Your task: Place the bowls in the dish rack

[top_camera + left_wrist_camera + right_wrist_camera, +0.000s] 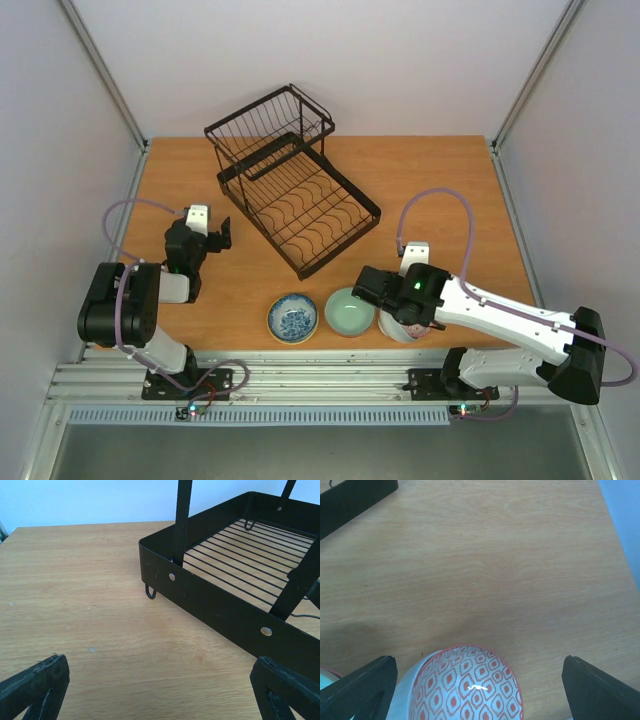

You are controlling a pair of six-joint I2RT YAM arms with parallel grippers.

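**Top view:** The right claw (400, 315) hangs directly over the red bowl (392, 331), and its wrist covers most of that bowl. The green bowl (349, 312) sits just left of this claw and the blue bowl (293, 318) further left. The rack (290, 190) lies ahead and to the left of it, well apart, with its long axis running diagonally on the tabletop (450, 190). The left claw (215, 237) is near the rack's left side, so the right arm is the nearer one for the bowls. I can make out only 3 bowls here; the white one I cannot find.

**Left wrist:** The left claw (160, 680) is released and holds nothing. The rack (225, 605) stands ahead and to its right.

**Right wrist:** The right claw (476, 662) is released, with 1 finger on each side of the red bowl (467, 685) and a gap on both sides. The bowl's near half is cut off by the frame. A pale rim wraps its left side; whether that is a 2nd bowl beneath it I cannot tell.
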